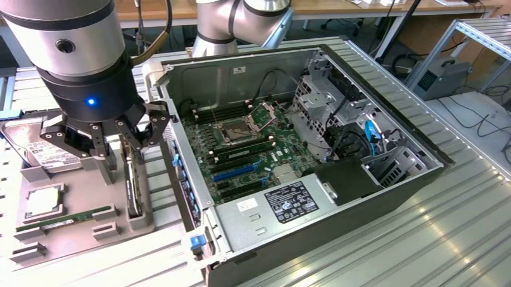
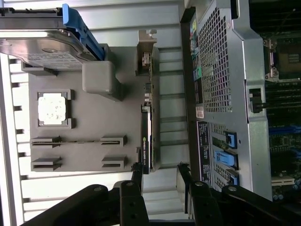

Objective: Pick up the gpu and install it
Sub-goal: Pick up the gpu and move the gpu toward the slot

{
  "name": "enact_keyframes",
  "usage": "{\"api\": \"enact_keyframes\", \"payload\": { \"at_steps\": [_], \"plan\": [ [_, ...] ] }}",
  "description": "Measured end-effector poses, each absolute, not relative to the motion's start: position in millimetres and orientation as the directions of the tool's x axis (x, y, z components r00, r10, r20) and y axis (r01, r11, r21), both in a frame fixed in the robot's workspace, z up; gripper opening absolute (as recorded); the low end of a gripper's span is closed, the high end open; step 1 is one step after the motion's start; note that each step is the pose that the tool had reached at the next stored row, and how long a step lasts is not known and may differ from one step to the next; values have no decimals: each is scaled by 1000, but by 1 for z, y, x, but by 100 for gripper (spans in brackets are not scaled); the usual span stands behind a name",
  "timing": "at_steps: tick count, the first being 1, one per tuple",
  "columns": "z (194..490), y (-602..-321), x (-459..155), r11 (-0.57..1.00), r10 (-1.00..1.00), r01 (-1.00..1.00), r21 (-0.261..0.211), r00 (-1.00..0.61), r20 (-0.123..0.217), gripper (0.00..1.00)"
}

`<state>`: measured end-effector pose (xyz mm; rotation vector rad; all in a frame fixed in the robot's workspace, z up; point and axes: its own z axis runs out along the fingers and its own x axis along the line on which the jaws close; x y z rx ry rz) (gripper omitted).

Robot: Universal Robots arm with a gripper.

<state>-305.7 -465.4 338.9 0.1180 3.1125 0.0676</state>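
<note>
the gripper [image 1: 108, 146] hangs over the grey tray [image 2: 80, 153], jaws part open and holding nothing. the gpu [image 2: 146, 136] stands on edge in a slot along the tray's edge nearest the open computer case [image 1: 231, 75], likely so the jaws can straddle it. on the tray: one gpu, one hard drive [image 2: 42, 47], one processor [image 2: 51, 108], one memory stick [image 1: 72, 218].

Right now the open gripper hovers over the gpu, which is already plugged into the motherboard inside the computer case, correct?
Not quite: the open gripper hovers over the gpu, but the gpu stands on edge in the grey holder tray beside the computer case, not plugged into the motherboard. The exterior view shows it.
</note>
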Motion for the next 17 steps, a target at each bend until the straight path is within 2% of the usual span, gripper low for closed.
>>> {"api": "enact_keyframes", "payload": {
  "at_steps": [17],
  "plan": [
    [335, -465, -306, 996, 76, 75, 44, -997, -24, 42]
  ]
}}
